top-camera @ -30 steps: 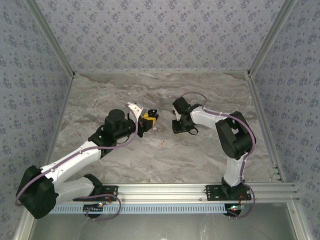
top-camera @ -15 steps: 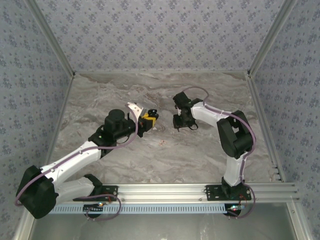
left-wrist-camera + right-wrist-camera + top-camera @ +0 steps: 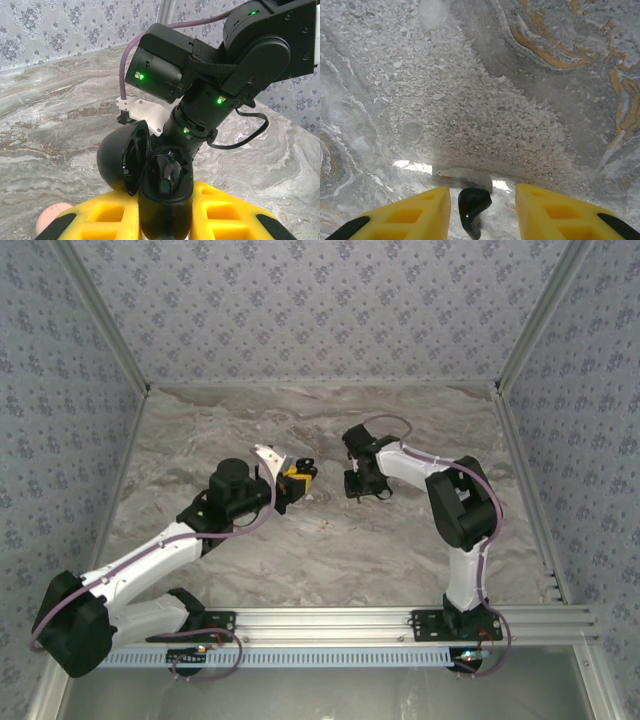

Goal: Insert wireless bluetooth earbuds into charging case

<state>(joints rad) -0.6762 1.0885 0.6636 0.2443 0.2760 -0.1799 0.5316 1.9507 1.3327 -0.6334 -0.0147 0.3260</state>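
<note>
Since a bud can only go in if the wells face up and stay put, the left gripper (image 3: 165,222) is clamped tight on the black charging case (image 3: 167,195). It presents the case with the hinged lid (image 3: 125,160) swung open to the left, out of the way of an approach from the right. Just beside its left finger a pink rounded piece (image 3: 51,220) lies on the table (image 3: 45,125); I cannot tell what it is. Whether a bud already sits in the glossy well is unclear. Further right, the right gripper (image 3: 482,191) hangs low over the marble with its fingers apart. They straddle one black earbud (image 3: 472,204) without touching it, placed, I judge, to close on it for the pick-up.
</note>
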